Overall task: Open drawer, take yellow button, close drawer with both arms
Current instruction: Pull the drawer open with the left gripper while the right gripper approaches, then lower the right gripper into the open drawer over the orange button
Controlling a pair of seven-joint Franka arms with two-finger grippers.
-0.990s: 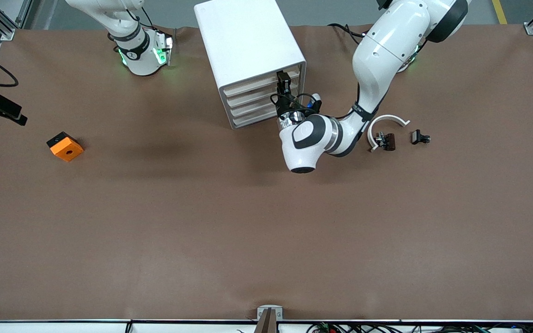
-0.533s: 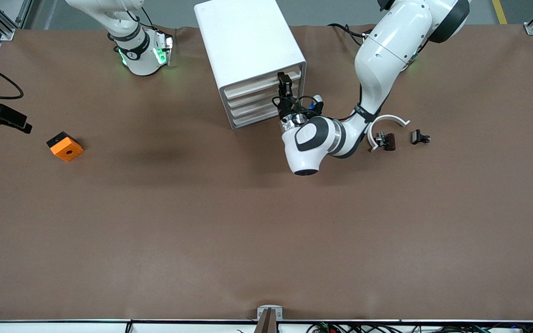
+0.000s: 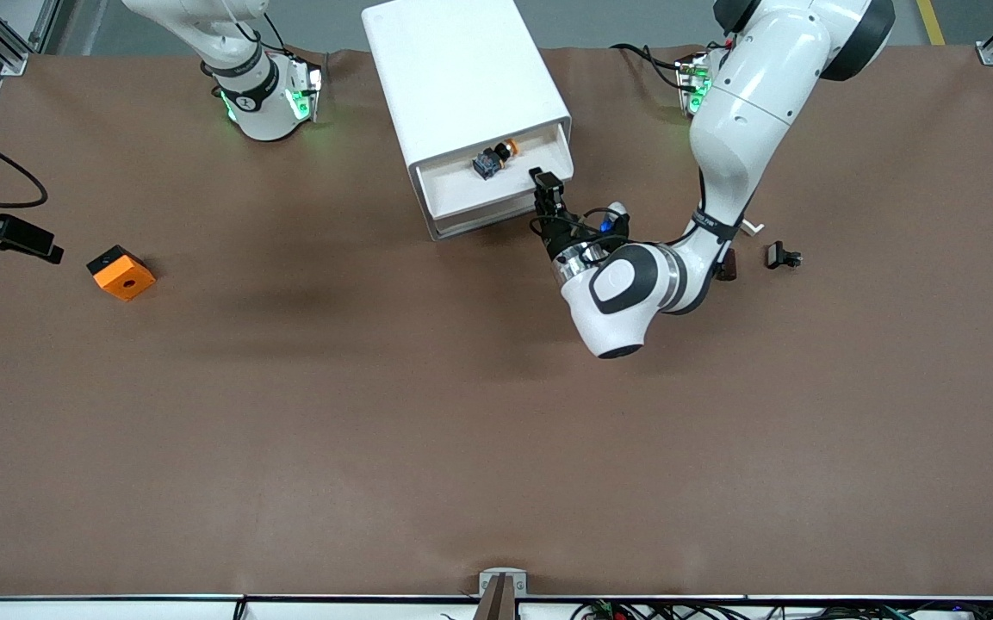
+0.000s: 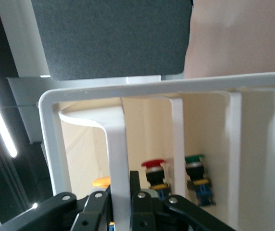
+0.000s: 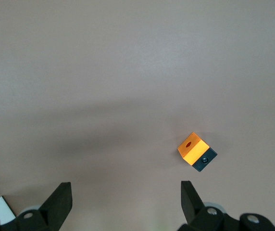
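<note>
The white cabinet stands near the arms' bases. Its top drawer is pulled out toward the front camera. The button, orange-yellow cap on a dark body, lies in the open drawer; its cap also shows in the left wrist view. My left gripper is shut on the drawer's front slat at the left arm's end of the drawer; in its wrist view the fingers clamp the slat. My right gripper hangs open and empty over the table near the orange block.
An orange square block with a centre hole lies at the right arm's end of the table and shows in the right wrist view. A small black clip part lies beside the left arm. Red-capped and green-capped buttons show in the left wrist view.
My left gripper has pulled the top drawer out toward the front camera, and the button has come into view. My right gripper has shifted slightly near the orange block.
</note>
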